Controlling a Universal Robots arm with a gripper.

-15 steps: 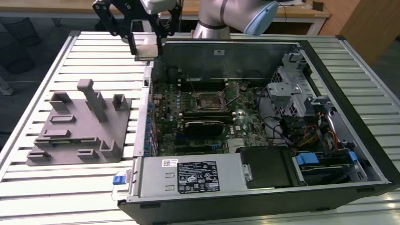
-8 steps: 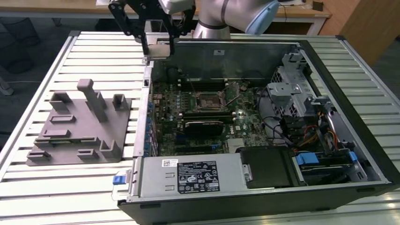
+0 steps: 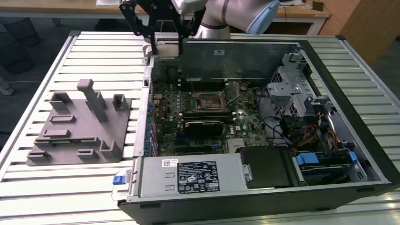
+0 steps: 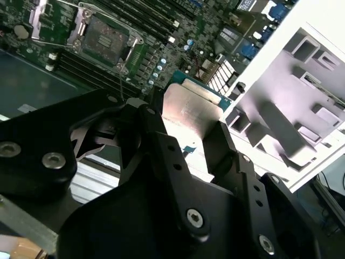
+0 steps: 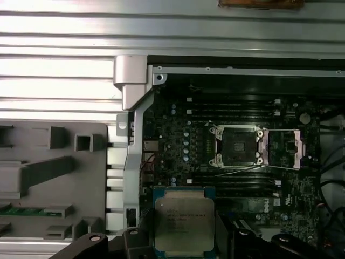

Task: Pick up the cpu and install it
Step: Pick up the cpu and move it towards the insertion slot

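Observation:
The cpu (image 3: 166,48), a small flat square chip with a silvery-beige top, hangs in the air over the far corner of the open computer case on the exterior view's left. My gripper (image 3: 164,46) is shut on it, one black finger on each side. In both wrist views the cpu (image 5: 182,218) (image 4: 188,110) sits between the fingers (image 4: 161,143). The open cpu socket (image 3: 207,100) (image 5: 237,145) (image 4: 108,36) lies on the motherboard, lower and toward the case middle, with its metal load plate swung open beside it.
A grey fixture (image 3: 78,126) (image 5: 48,178) with upright posts stands on the slatted table at the exterior view's left of the case. Inside the case are a black finned block (image 3: 203,125), a power supply (image 3: 187,176), a metal drive cage (image 3: 293,89) and cables.

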